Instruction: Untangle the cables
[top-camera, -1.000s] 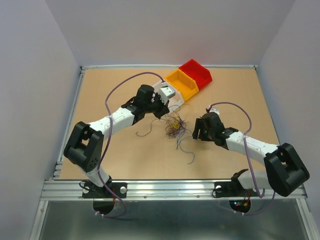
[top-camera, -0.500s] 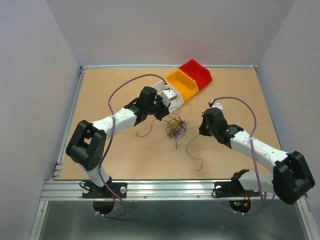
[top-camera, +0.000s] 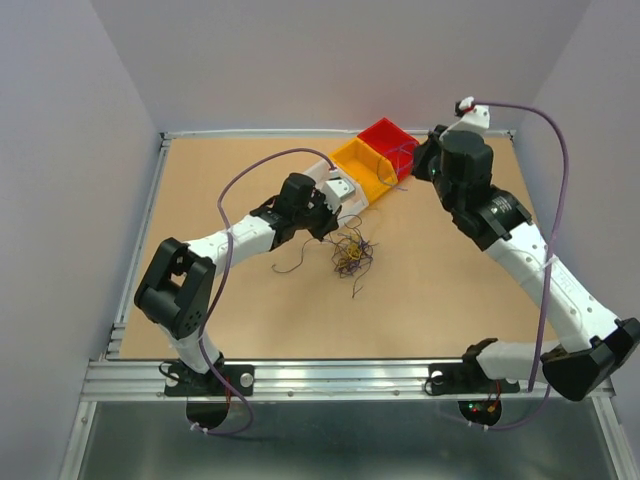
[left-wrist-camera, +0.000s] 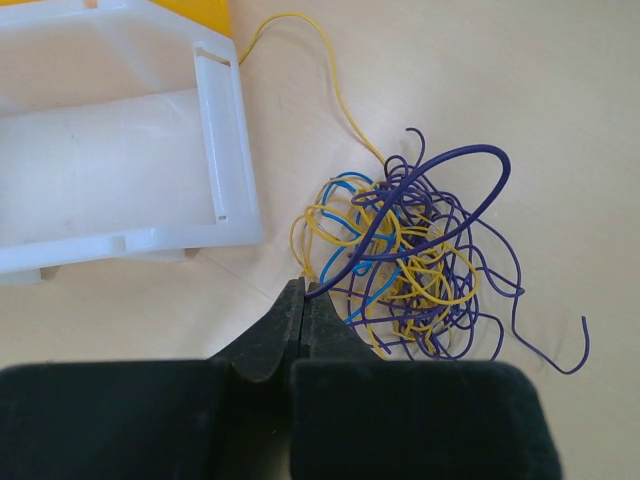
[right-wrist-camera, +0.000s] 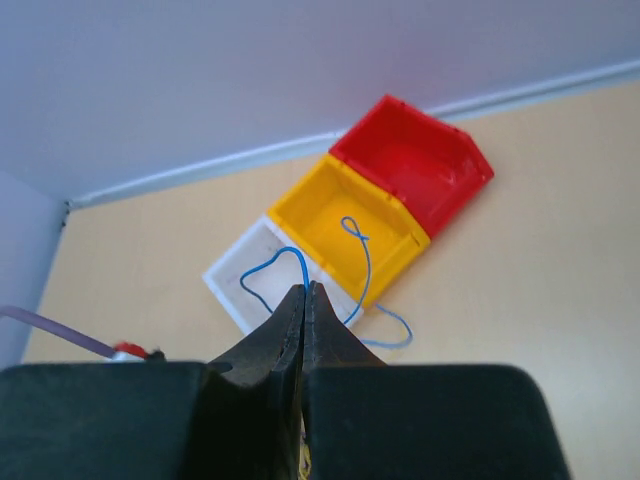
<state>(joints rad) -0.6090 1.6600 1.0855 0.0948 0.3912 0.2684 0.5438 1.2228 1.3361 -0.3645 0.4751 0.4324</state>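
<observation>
The cables are a clump (top-camera: 350, 252) of thin curly yellow, dark purple and blue wires in the middle of the table, seen close in the left wrist view (left-wrist-camera: 410, 250). My left gripper (top-camera: 326, 226) (left-wrist-camera: 303, 292) is low at the clump's left edge and shut on the end of a dark purple cable (left-wrist-camera: 400, 210). My right gripper (top-camera: 418, 160) (right-wrist-camera: 306, 290) is raised high over the table, in front of the bins. It is shut on a single blue cable (right-wrist-camera: 358, 265), which hangs in loops below its tips, apart from the clump.
A white bin (top-camera: 335, 188) (left-wrist-camera: 110, 150), a yellow bin (top-camera: 365, 168) (right-wrist-camera: 340, 205) and a red bin (top-camera: 392, 143) (right-wrist-camera: 410, 165) stand in a diagonal row at the back. A loose dark strand (top-camera: 290, 268) lies left of the clump. A yellow strand (left-wrist-camera: 330, 80) trails toward the white bin.
My right gripper closed near the clump, then rose and tilted toward the bins, carrying one strand away. The left arm has hardly moved.
</observation>
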